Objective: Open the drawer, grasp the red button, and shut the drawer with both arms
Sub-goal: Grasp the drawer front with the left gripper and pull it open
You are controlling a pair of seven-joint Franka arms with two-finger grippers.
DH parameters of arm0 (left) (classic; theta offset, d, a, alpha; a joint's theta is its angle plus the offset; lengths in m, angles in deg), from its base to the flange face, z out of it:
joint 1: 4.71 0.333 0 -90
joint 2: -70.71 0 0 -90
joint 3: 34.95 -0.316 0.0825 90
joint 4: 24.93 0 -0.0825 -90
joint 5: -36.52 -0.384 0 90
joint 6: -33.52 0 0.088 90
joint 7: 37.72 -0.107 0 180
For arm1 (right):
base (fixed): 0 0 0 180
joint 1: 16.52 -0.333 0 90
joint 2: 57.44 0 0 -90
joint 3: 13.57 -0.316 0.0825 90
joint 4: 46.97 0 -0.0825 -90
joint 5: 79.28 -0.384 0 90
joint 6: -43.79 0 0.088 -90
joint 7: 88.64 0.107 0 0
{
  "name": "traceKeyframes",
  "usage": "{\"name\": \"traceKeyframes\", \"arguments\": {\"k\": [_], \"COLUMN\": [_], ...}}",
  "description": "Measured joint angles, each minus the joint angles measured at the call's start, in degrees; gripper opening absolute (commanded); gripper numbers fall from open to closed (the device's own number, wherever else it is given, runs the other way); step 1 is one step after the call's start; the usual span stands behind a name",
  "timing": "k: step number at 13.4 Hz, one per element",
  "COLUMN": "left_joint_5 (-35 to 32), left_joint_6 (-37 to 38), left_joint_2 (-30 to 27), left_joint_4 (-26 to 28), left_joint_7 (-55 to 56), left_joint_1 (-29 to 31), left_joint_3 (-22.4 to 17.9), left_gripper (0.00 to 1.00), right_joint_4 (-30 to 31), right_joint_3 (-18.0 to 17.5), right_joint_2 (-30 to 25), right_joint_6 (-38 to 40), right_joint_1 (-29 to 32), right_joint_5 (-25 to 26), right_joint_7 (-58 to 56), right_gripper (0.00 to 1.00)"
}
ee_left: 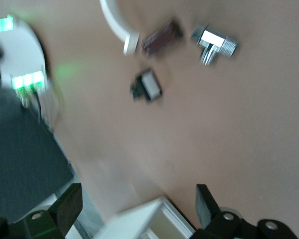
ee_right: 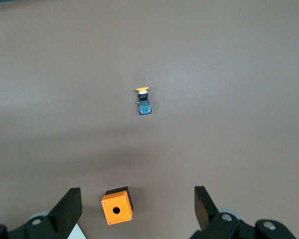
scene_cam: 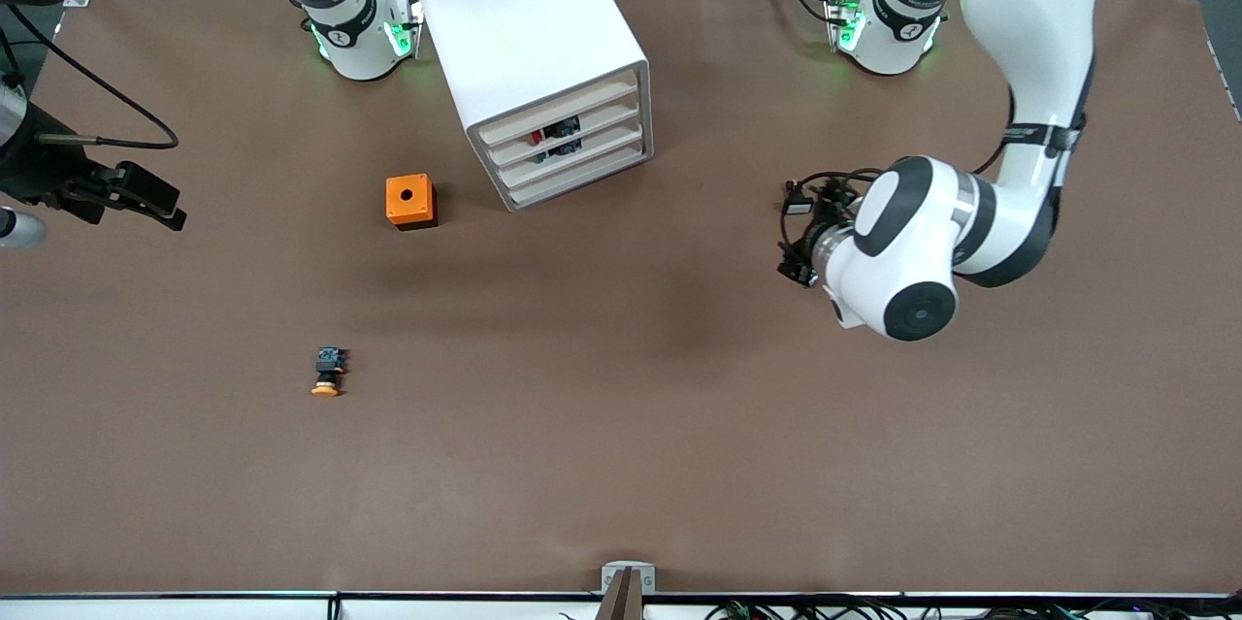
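Both tools gape empty, left tool (ee_left: 134, 209) mostly hidden by its arm, button (scene_cam: 539, 136) barely visible inside cabinet (scene_cam: 532, 57).

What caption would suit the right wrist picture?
Open right tool above brown table, over orange cube with a hole and orange-capped push-button.

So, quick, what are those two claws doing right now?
Left gripper: open, holding nothing, near the cabinet.
Right gripper: open, holding nothing, above the orange cube.
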Motion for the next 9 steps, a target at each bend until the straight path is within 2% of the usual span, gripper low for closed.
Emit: {"name": "traceKeyframes", "arguments": {"k": [2, 5, 7, 9], "left_joint_5": [8.6, 20.1, 25.9, 30.4], "left_joint_6": [-0.1, -0.1, 0.0, 0.0], "left_joint_2": [1.8, 4.3, 5.6, 7.2], "left_joint_4": [-0.5, -0.7, -0.7, -0.8], "left_joint_7": [8.4, 13.0, 14.3, 21.8], "left_joint_1": [-1.2, -1.7, -2.1, -3.9], "left_joint_3": [0.0, 0.0, 0.0, 0.0], "left_gripper": [1.0, 0.99, 0.97, 0.95], "right_joint_4": [0.0, 0.1, 0.3, 1.1], "right_joint_3": [0.0, -0.1, -0.2, -0.3], "right_joint_2": [0.0, 0.1, 0.4, 0.7], "right_joint_6": [0.0, 0.0, 0.0, -0.2], "right_joint_1": [0.0, 0.0, -0.1, -0.3], "right_joint_5": [0.0, 0.0, 0.0, 0.0], "right_joint_7": [0.1, 1.7, 3.3, 4.8], "right_gripper": [1.0, 1.0, 1.0, 1.0]}}
